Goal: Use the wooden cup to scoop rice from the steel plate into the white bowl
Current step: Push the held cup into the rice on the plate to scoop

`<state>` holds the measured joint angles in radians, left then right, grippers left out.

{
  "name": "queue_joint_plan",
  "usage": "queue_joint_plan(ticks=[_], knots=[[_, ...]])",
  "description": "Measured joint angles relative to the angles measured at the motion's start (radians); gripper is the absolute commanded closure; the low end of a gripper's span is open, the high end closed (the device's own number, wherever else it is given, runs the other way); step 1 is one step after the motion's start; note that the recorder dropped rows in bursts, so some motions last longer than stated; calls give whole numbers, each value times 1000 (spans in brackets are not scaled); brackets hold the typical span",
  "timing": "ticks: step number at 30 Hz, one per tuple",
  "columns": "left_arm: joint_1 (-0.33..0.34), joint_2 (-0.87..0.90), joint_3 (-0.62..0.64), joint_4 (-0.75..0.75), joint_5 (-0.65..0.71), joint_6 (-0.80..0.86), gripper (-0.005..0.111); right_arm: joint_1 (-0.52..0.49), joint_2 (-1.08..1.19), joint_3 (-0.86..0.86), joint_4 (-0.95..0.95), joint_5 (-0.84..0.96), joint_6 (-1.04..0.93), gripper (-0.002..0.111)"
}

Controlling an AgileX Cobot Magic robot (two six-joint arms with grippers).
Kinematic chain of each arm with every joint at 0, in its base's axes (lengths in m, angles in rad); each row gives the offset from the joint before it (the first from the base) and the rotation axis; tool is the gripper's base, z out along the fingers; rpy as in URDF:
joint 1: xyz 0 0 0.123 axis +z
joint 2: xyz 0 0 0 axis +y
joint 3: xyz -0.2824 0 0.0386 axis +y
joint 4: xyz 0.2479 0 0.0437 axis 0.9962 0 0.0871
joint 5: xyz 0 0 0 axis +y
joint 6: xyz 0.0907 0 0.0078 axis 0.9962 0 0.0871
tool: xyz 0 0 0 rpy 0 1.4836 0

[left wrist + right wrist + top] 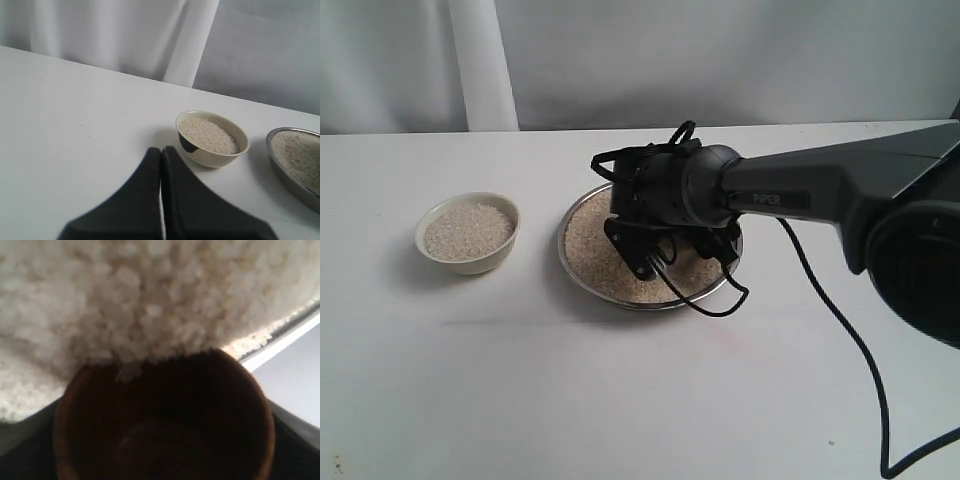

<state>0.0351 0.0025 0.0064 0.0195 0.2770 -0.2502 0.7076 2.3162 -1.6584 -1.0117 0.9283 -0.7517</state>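
The steel plate (563, 250) lies mid-table with rice (588, 250) spread across it. My right gripper (665, 255) is low over the plate, shut on the wooden cup (165, 430). The cup's dark mouth is tipped against the rice (125, 300), with a few grains at its lip; the plate's rim (285, 327) passes beside it. The exterior view hides the cup behind the gripper. To the plate's left stands the white bowl (468, 260), filled with rice (468, 230). My left gripper (161, 155) is shut and empty above bare table, short of the bowl (212, 157) and the plate (280, 172).
A black cable (820, 300) trails from the right arm across the table on the right. A pale curtain (480, 60) hangs behind the table's far edge.
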Motion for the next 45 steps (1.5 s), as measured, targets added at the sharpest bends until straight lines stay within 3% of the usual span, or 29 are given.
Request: queue_joint_plan(ticks=[13,37,45], knots=[[0,0,0,0,0,0,107,0,4,-8,148,-134,11,108],[0,0,0,0,0,0,107,-8,28,-25,270,-194,110,108],[0,0,0,0,0,0,107,-56,19,-27,443,-249,125,108]])
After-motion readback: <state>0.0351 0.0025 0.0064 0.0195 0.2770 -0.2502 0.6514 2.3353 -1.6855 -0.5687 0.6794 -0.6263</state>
